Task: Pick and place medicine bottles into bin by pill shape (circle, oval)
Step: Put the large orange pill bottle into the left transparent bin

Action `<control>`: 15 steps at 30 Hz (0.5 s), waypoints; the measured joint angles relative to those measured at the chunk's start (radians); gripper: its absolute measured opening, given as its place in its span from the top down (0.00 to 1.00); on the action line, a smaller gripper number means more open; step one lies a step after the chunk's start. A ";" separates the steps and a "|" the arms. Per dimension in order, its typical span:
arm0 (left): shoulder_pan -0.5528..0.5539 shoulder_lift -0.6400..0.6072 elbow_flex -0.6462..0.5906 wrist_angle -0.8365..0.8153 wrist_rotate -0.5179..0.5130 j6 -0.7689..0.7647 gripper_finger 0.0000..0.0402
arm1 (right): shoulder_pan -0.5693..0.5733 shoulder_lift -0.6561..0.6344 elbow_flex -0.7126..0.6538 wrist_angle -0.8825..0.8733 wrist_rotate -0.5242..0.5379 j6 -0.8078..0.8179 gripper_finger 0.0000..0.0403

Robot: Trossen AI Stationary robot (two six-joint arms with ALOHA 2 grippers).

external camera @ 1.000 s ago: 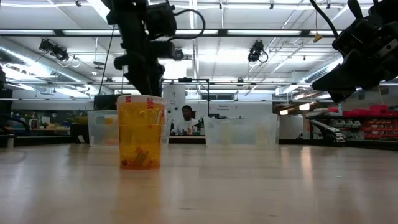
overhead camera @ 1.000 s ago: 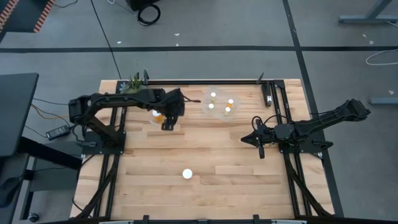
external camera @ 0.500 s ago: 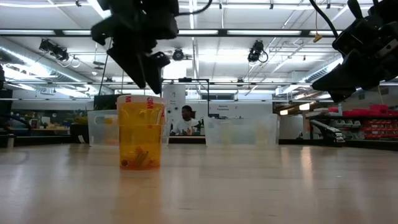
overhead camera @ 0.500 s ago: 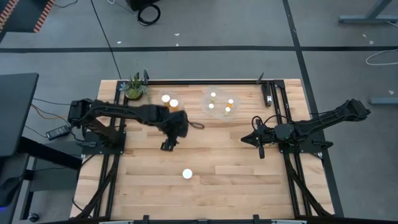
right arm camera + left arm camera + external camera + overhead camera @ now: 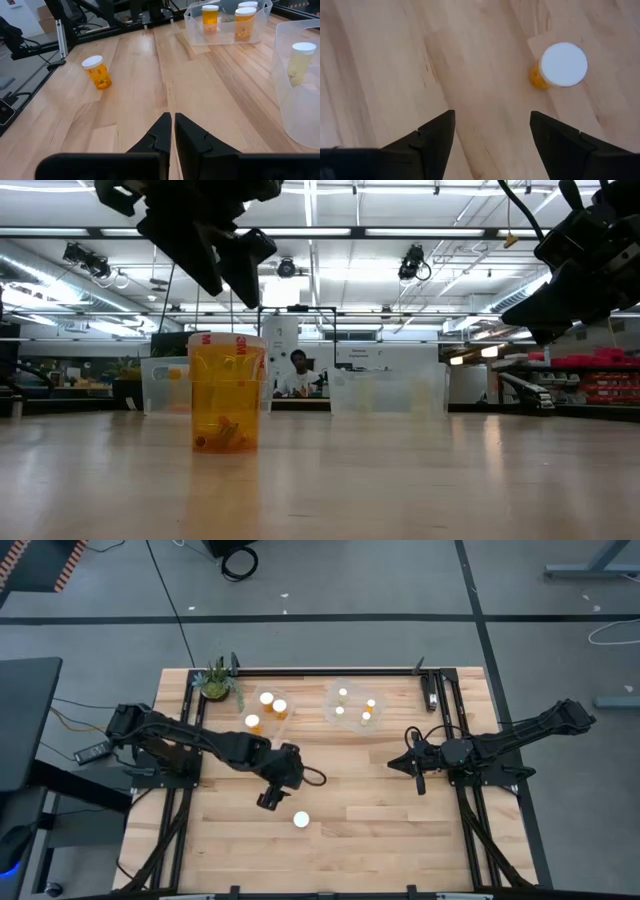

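Observation:
One amber medicine bottle [image 5: 301,821] with a white cap stands upright on its base on the table, toward the near edge; it also shows in the low view [image 5: 225,392], the left wrist view [image 5: 562,66] and the right wrist view [image 5: 96,71]. My left gripper [image 5: 269,799] hovers open above the table just left of it, pointing down, its fingers [image 5: 436,140] apart and empty. My right gripper [image 5: 420,782] waits shut at the table's right [image 5: 173,127]. Three bottles stand in the clear left bin [image 5: 268,710], several in the clear right bin [image 5: 355,705].
A small green potted plant [image 5: 215,680] stands at the far left corner. A black frame rail [image 5: 330,670] runs along the far edge. The two bins sit side by side at the far middle. Bare wood lies between the arms and along the near edge.
My left gripper has gone from over the left bin toward the table's near edge and a little right, ending beside the lone bottle. As the arm cleared the bin, two more bottles came into view standing inside it. The lone bottle has not moved.

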 joint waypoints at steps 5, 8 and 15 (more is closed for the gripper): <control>-0.045 0.008 0.000 0.003 -0.019 -0.098 0.31 | 0.000 0.000 0.000 0.000 0.000 0.000 0.92; -0.067 0.016 0.001 0.008 -0.020 -0.155 0.27 | 0.000 0.000 0.000 0.000 0.000 0.000 0.92; -0.113 0.054 0.001 0.022 -0.020 -0.255 0.14 | 0.000 0.000 0.000 -0.007 0.000 0.000 0.92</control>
